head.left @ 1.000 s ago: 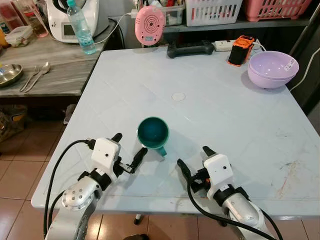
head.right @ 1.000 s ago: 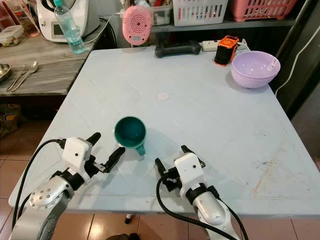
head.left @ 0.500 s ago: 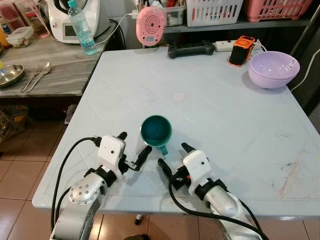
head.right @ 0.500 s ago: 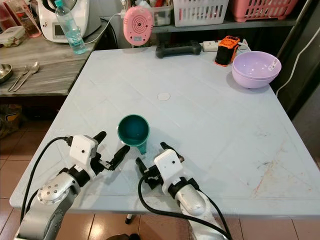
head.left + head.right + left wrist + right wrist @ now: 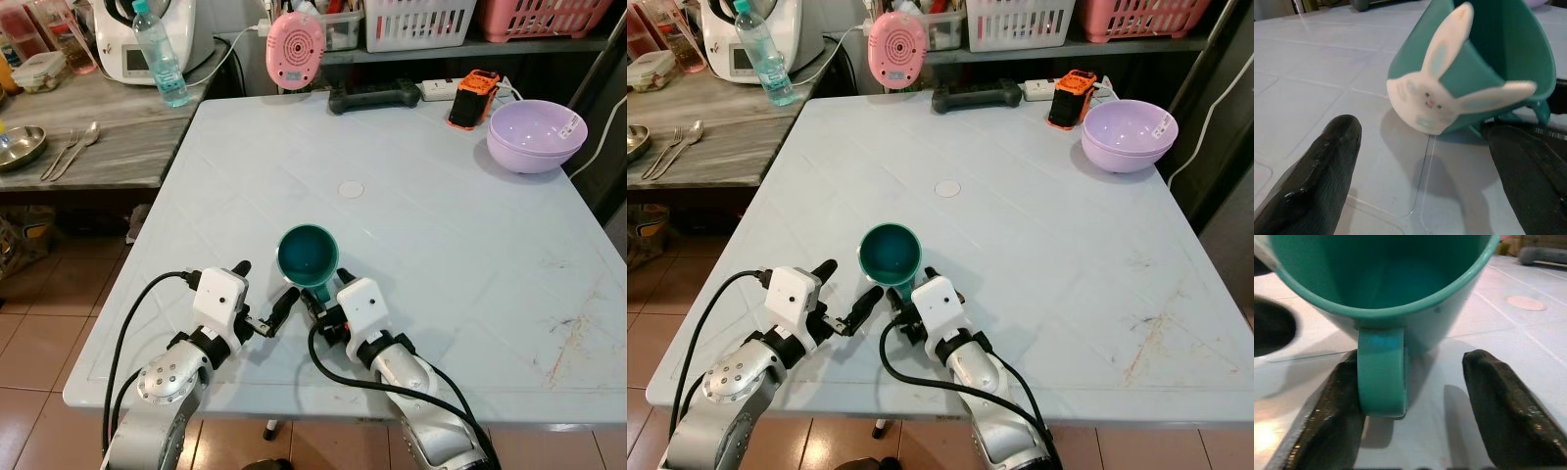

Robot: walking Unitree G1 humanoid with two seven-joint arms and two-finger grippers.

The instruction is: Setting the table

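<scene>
A teal cup (image 5: 307,257) with a white bunny figure (image 5: 1431,100) on its side stands on the pale blue table (image 5: 441,225), near the front edge. Its handle (image 5: 1381,374) points toward me. My right gripper (image 5: 323,286) is open at the cup's near side. One finger (image 5: 1337,421) touches the handle and the other finger (image 5: 1503,416) stands apart from it. My left gripper (image 5: 265,281) is open just left of the cup, its fingers (image 5: 1317,181) low over the table, holding nothing.
Stacked purple bowls (image 5: 536,135) sit at the far right corner. A pink round device (image 5: 294,49), a black object (image 5: 372,96) and an orange device (image 5: 468,98) line the far edge. The side counter (image 5: 108,147) to the left holds a bottle (image 5: 159,54), cutlery (image 5: 69,147) and a metal bowl (image 5: 20,147).
My right gripper has swung left and forward from the table's front edge up to the cup's handle. The left gripper has barely moved.
</scene>
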